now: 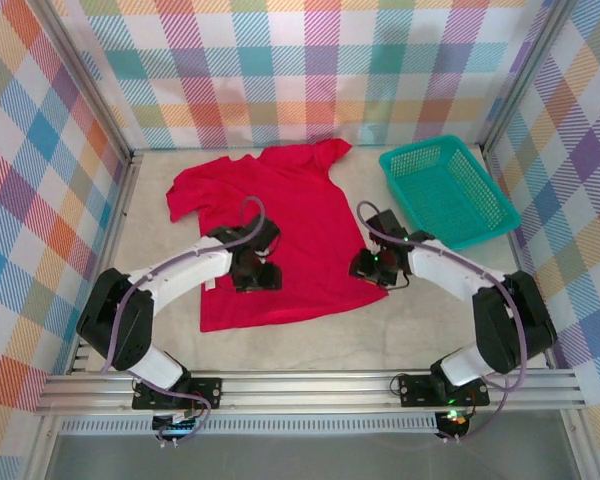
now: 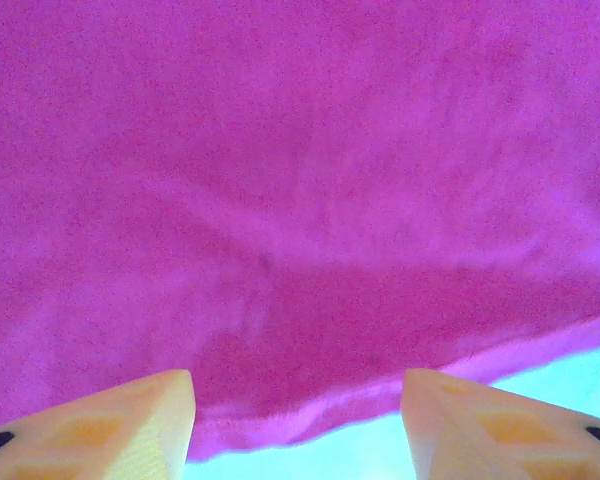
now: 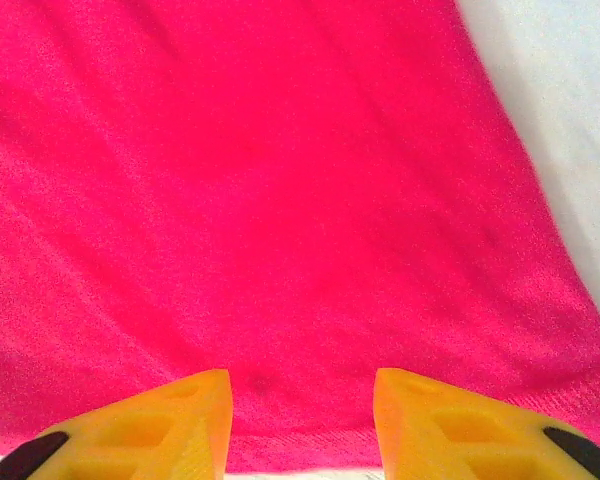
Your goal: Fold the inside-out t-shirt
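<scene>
Top external: the inside-out t-shirt (image 1: 290,215) lies spread flat on the table (image 1: 430,320), neck toward the far wall and hem toward my bases. The teal mesh basket (image 1: 420,153) sits to its right, near the sleeve but apart from it.

My left gripper (image 1: 255,272) is low over the lower left part of the shirt. My right gripper (image 1: 368,266) is at the shirt's right edge, near the hem.

Left wrist: my jaws stand partly apart with nothing pinched. The hem runs across the gap, with pale table beyond it.

Right wrist: my jaws stand partly apart over flat red cloth just inside the hem, nothing clamped. I cannot tell whether either pair of tips touches the fabric.
</scene>
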